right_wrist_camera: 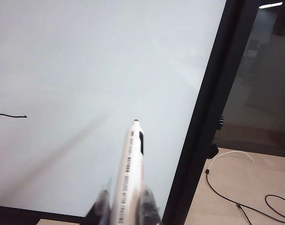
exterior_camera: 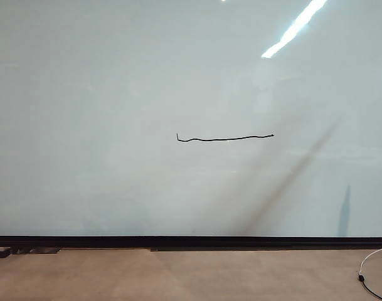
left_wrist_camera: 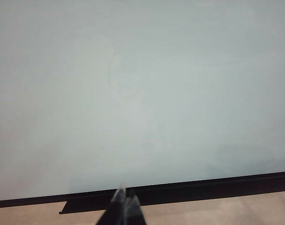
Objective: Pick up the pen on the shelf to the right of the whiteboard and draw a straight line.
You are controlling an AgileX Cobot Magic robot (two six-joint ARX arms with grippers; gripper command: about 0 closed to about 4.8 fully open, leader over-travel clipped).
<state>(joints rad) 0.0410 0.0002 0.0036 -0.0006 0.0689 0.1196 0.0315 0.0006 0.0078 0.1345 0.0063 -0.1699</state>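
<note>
We see right tool [right_wrist_camera: 127, 206] clamped on pen [right_wrist_camera: 131, 168], tip clear of whiteboard [exterior_camera: 115, 94]; straight line [exterior_camera: 225, 138] mid-board, well aside. Left tool [left_wrist_camera: 125, 202] fingers together near board's bottom strip.

One whiteboard [exterior_camera: 115, 94] fills the scene, and it carries one straight line [exterior_camera: 225, 138] of black marker. One pen [right_wrist_camera: 131, 173] is in sight, white with dark print and a black tip. Two hands show, one in each wrist view: the left hand [left_wrist_camera: 125, 199] with its tips together and bare, and the right hand [right_wrist_camera: 126, 204] clamped about the pen. One white cable [exterior_camera: 374, 258] lies on the floor.
</note>
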